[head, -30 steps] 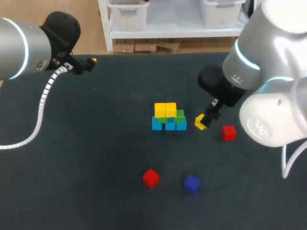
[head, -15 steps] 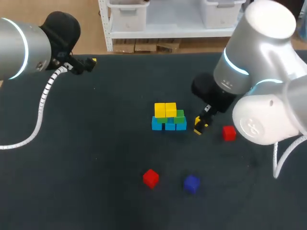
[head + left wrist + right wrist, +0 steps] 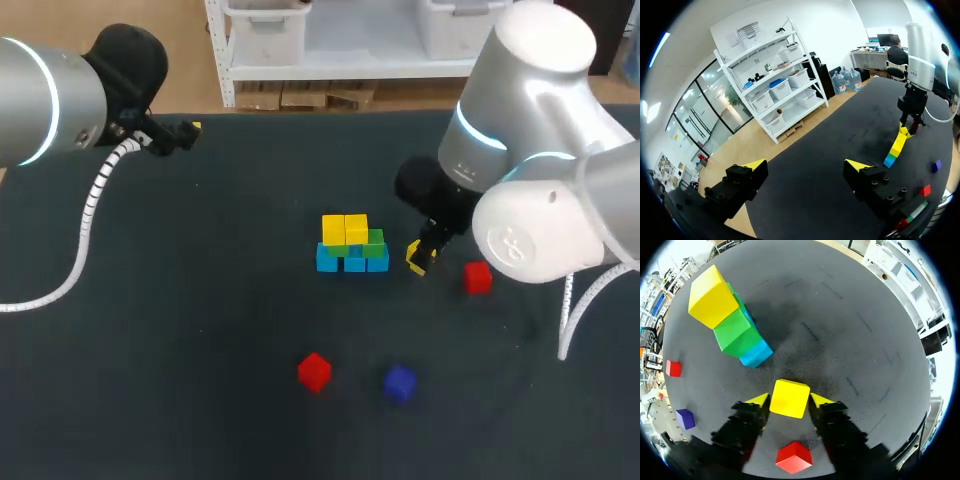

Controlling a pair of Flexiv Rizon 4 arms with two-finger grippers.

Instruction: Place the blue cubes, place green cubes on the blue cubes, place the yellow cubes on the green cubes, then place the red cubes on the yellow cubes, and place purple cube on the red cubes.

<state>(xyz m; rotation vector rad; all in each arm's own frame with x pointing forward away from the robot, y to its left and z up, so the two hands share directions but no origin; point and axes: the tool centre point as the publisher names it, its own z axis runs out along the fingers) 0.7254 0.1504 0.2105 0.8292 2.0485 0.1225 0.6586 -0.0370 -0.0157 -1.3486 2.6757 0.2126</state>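
My right gripper (image 3: 789,401) gripped a yellow cube (image 3: 788,394) from both sides, just beside the blue-green-yellow stack (image 3: 350,248) mid-tabletop (image 3: 200,300), toward the right edge, a red cube (image 3: 477,278) near, while my left gripper (image 3: 806,165) hung spread wide by the far left corner.

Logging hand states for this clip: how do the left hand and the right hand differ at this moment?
The left hand is open and empty; the right hand is shut on a yellow cube. The right hand is beside the cube stack, the left hand far from it. Both have two yellow-tipped fingers.
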